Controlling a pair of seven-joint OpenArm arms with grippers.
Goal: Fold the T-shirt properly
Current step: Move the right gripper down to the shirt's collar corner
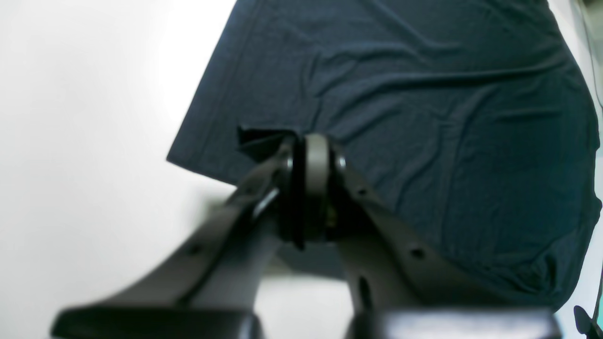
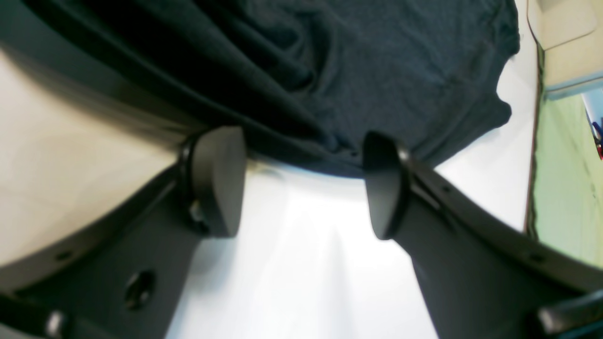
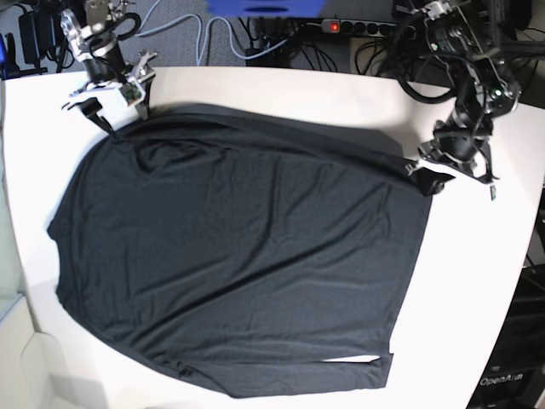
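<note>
The T-shirt [image 3: 238, 256] lies spread flat on the white counter [image 3: 477, 256]. The left pincer [image 1: 313, 155] is pinched shut on a corner of it. The right pincer [image 2: 304, 181] gapes open, the cloth's edge just beyond its tips. It looks like the fold is only starting; next the right one must close on the cloth. Cables [image 3: 341, 43] crowd behind.

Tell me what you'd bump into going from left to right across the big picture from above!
right gripper at the shirt's far corner → T-shirt, spread flat over most of the white table → left gripper, pinching the shirt's other far corner.
</note>
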